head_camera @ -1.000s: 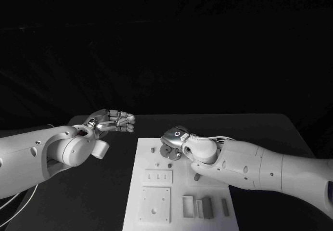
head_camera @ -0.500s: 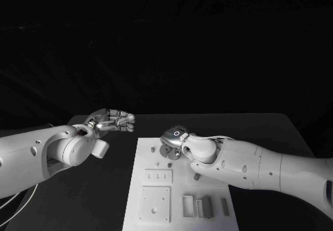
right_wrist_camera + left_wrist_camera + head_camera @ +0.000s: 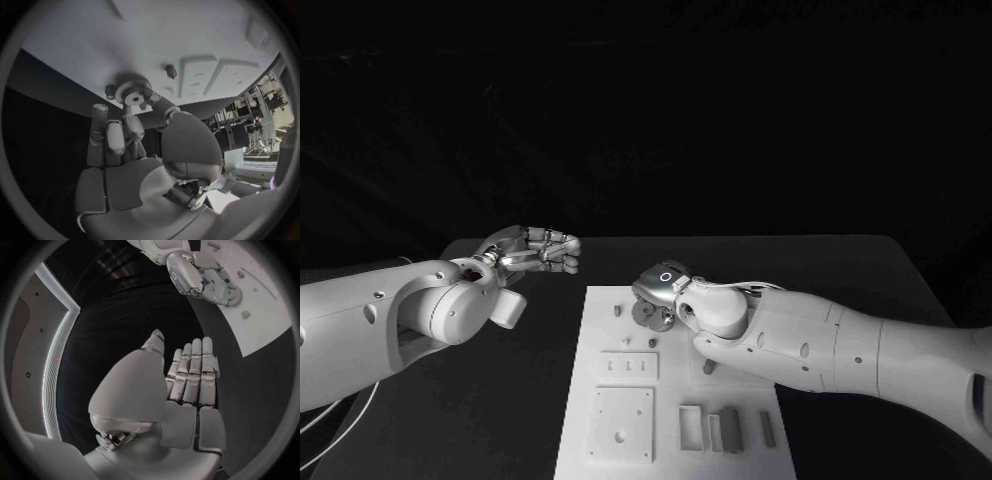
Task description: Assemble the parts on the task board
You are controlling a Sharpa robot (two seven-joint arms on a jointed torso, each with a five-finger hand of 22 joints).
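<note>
Right hand [image 3: 666, 296] reaches low over the far end of the board [image 3: 625, 450], thumb and fingertips [image 3: 134, 121] pinching a gear [image 3: 132, 89] that sits on the board beside a small peg [image 3: 170, 70], while the left hand [image 3: 531, 250] hovers off the board's far-left corner, fingers [image 3: 194, 371] partly curled, holding nothing.

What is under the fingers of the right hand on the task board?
Under the right hand, its fingers pinch a small gear sitting on the task board. A small peg stands beside it. Whatever lies beneath the gear is covered.
</note>
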